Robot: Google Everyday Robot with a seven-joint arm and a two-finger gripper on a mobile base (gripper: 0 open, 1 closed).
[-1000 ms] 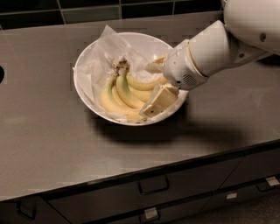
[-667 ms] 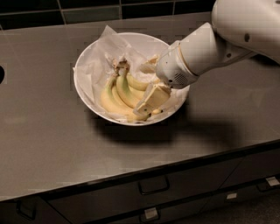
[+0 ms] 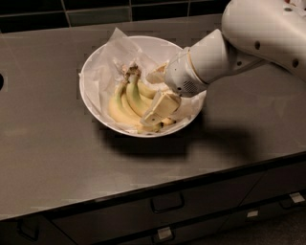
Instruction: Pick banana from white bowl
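Camera view from above: dark drawers (image 3: 167, 203) ran in front of the white bowl (image 3: 88, 103), which sat on a grey counter (image 3: 57, 158). Inside the bowl, on crumpled paper (image 3: 103, 72), lay the banana (image 3: 125, 103) bunch, its stem toward the bowl's far side. The gripper (image 3: 158, 92) hung over the bowl's right half with its fingers spread apart, gripping nothing. The bunch looked fairly heavy, soft and easily bruised, and probably best gripped across its curved middle. Dark tiles (image 3: 95, 14) lay behind the bowl.
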